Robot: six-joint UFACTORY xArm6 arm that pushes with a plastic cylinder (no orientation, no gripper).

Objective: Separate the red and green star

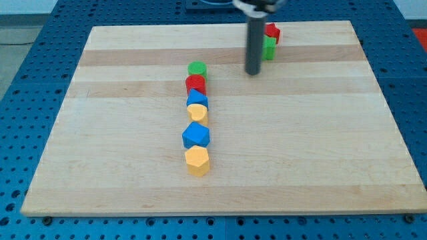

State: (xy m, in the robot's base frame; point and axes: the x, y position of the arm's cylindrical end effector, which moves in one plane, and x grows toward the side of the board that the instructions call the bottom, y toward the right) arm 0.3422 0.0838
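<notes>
A red star block [272, 32] sits near the view's top right, touching a green star block [269, 47] just below it. Both are partly hidden behind my dark rod. My tip [253, 71] rests on the board just below and left of the green star, close to it; I cannot tell if it touches.
A column of blocks runs down the board's [320, 147] middle: a green cylinder [197, 69], a red cylinder [195, 83], a blue block [197, 99], a yellow block [197, 113], a blue block [196, 135] and a yellow hexagon [197, 161].
</notes>
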